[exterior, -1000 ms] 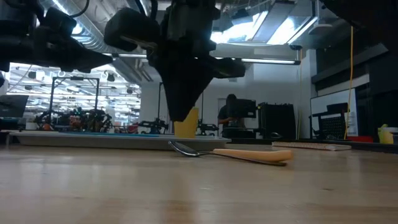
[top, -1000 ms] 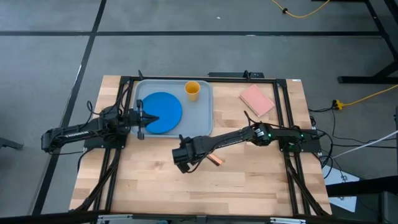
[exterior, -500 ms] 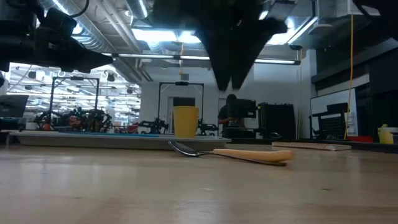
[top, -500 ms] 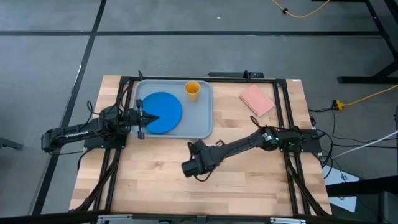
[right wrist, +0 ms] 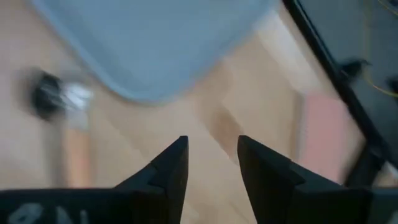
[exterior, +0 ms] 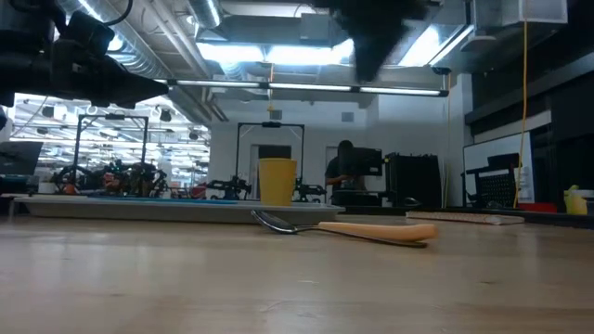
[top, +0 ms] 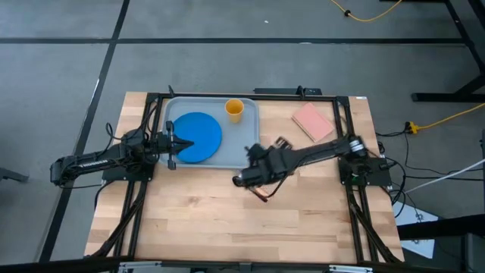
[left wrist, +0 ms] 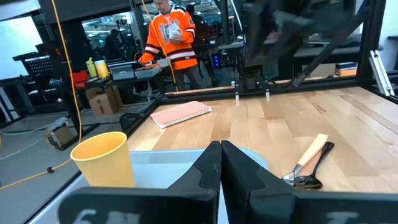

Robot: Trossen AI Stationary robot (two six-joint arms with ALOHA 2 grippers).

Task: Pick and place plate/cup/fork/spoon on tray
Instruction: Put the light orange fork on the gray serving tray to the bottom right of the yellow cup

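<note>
My right gripper [right wrist: 210, 163] was up in the air over the bare wood just off the tray's [top: 246, 144] near right corner, fingers a bit apart with nothing between them. The fork [exterior: 345, 227] was lying flat on the table just below and beside it, off the tray, tines pointing toward the tray and the tan handle pointing away. I'd guess it was light and stiff, with slick metal up front, so the handle looked like the spot to pinch, across its width near the middle. Lying that flat, it could have skated off if I'd come down crooked.

My left gripper [left wrist: 219, 163] was parked up over the tray, fingers together, near the plate [top: 196, 136] and cup [top: 234, 110] already sitting on it.
</note>
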